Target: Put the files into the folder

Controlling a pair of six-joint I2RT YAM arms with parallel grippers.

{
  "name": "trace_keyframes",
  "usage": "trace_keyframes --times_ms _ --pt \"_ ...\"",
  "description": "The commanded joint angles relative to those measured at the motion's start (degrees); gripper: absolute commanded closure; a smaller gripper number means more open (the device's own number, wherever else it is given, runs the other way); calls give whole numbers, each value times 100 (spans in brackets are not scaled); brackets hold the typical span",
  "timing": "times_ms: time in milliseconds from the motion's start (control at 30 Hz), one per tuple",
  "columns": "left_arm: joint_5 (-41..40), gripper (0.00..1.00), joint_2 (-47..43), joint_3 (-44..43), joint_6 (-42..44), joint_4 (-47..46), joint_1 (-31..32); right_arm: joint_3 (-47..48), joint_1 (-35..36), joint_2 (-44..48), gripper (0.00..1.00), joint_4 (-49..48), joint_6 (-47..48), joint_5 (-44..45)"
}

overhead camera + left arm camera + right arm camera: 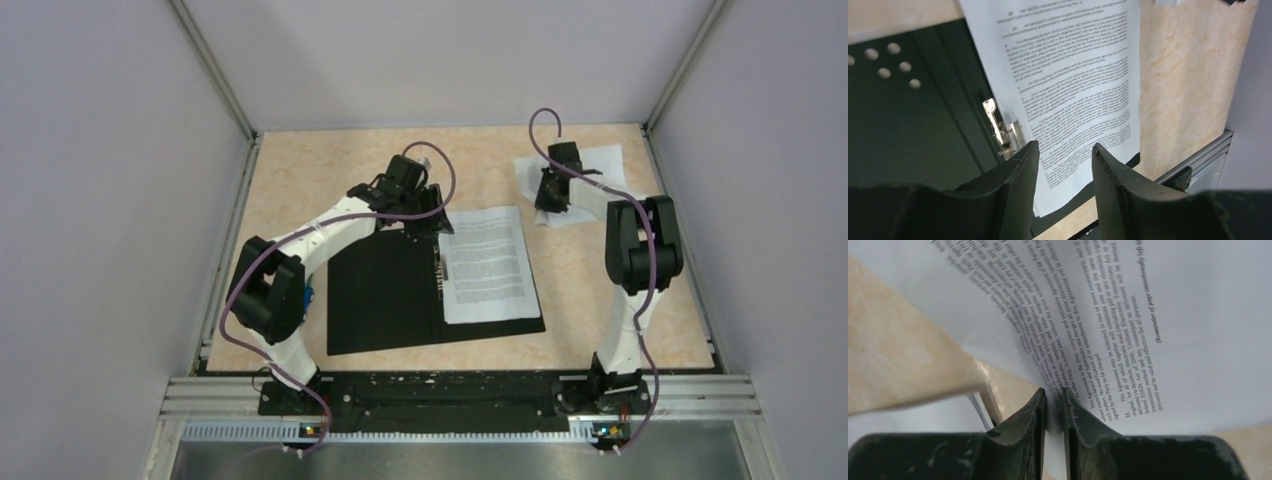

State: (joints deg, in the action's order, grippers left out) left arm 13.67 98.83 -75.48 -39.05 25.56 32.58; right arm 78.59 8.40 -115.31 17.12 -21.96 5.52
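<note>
Beige marbled table [300,170]. Folder [385,290] lies open and flat on it, black inside up. One printed sheet [487,265] rests on the folder's right half, nearly covering it, text up. Beyond the folder's far right corner, and apart from it, a loose white file lies rumpled on the table. Small blue object [308,297] just left of the folder, mostly hidden, can't tell what.

My overhead view is evenly, softly lit and sharp, with only faint shadows on the bench [300,170]. Both wrist feeds are dimmer: the jaws loom dark and blurred up close, the sheet [1188,305] loses focus farther off, and the clip [998,125] glints.
</note>
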Motion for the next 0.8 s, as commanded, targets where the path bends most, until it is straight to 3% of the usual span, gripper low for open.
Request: trace_keyframes --times_ms 0,333,633,767 --pt "398 49 315 -689 38 -445 -59 -195 70 853 85 516 298 -664" --pt "1547 41 1397 -2257 -265 -423 -75 -534 802 2399 94 1021 686 -574" --pt "1793 40 881 -1604 -573 -1598 -59 -696 1580 2895 94 1428 781 -442" --pt "1502 41 836 -1724 -253 -1280 15 -648 1866 2933 95 1566 717 -358"
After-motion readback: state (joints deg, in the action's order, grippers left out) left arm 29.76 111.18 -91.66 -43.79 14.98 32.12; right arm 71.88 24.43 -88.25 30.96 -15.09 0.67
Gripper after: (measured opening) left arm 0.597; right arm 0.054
